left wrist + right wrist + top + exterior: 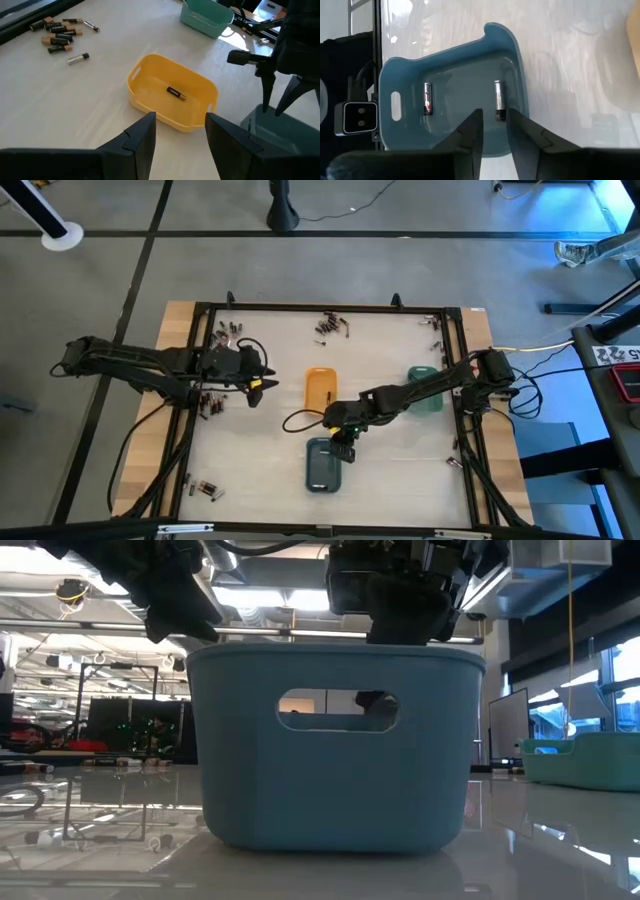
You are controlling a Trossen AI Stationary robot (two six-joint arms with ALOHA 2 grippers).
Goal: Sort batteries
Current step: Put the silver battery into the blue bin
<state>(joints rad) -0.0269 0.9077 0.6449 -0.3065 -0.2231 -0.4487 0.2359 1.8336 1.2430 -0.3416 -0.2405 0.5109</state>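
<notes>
The right gripper (494, 131) is held just above the blue tray (322, 465), its fingers narrowly parted and empty, with a silvery battery (499, 100) lying on the tray floor just beyond the tips; this one appears freshly released. To finish the step well, the gripper should be lifted straight up, clear of the tray wall, so neither cell is knocked. The left gripper (180, 131) hovers near the yellow tray (172, 92), fingers partly open and empty. Three trays are seen: yellow, blue and a green tray (426, 388). Two batteries lie in the blue tray, the other being a dark cell (427, 98), and one battery (176, 93) in the yellow. The loose pile (59, 34) holds perhaps eight, though this cannot be counted surely.
</notes>
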